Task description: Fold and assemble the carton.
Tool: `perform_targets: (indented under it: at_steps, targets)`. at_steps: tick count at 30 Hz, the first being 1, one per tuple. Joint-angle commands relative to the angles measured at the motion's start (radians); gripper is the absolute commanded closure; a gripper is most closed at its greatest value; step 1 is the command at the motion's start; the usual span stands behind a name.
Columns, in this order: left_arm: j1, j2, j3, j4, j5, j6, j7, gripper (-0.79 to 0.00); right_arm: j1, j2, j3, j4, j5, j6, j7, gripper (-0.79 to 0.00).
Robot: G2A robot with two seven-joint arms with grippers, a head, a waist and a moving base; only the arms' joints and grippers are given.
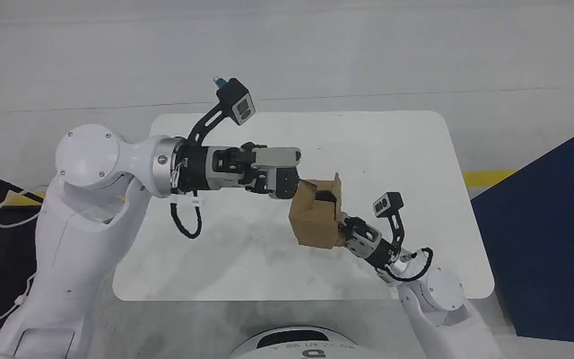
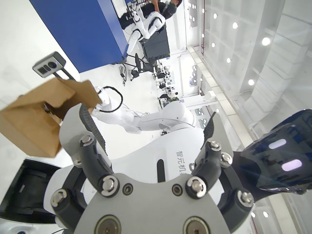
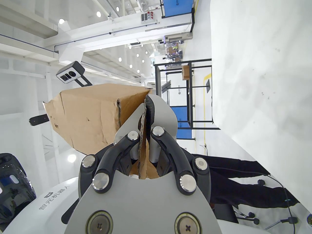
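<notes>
The brown carton [image 1: 316, 215] hangs above the white table [image 1: 224, 260], partly formed, with one flap standing up on its far side. My right gripper [image 1: 346, 232] holds it from the near right. In the right wrist view that gripper [image 3: 146, 109] is shut on a corrugated edge of the carton [image 3: 90, 115]. My left gripper [image 1: 291, 184] is at the carton's upper left corner. In the left wrist view the left gripper [image 2: 148, 113] is open with nothing between its fingers, and the carton [image 2: 31, 127] lies just outside one fingertip [image 2: 82, 113].
The table has rounded corners and free surface to the left of and in front of the carton. A blue partition [image 1: 529, 242] stands beyond the table's right edge.
</notes>
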Motion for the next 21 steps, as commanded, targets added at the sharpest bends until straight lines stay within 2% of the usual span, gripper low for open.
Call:
perform_targets:
  at_steps: [1,3,6,9,15,21]
  targets:
    - [-0.001,0.0,0.007,0.014,-0.024,0.022,-0.011,-0.785,-0.011,0.002,0.018,-0.011,0.005,0.006,-0.006,0.0]
    - [-0.004,-0.003,0.027,0.036,-0.064,0.044,-0.032,-0.785,-0.024,0.004,0.033,-0.021,-0.001,0.014,-0.031,0.0]
    - [-0.001,-0.013,0.058,0.08,-0.148,0.008,-0.013,-0.785,-0.037,0.005,0.027,-0.046,-0.072,0.032,-0.084,0.0]
    - [-0.018,-0.023,0.118,0.111,-0.132,-0.015,0.004,-0.785,-0.033,0.004,-0.007,-0.058,-0.126,0.041,-0.117,0.0]
    - [-0.098,-0.043,0.231,0.181,-0.038,-0.024,0.022,-0.785,-0.023,0.003,-0.048,-0.078,-0.157,0.035,-0.135,0.0]
    - [-0.133,-0.056,0.27,0.228,-0.044,-0.04,0.019,-0.785,-0.026,0.006,-0.059,-0.085,-0.161,0.02,-0.13,0.0]
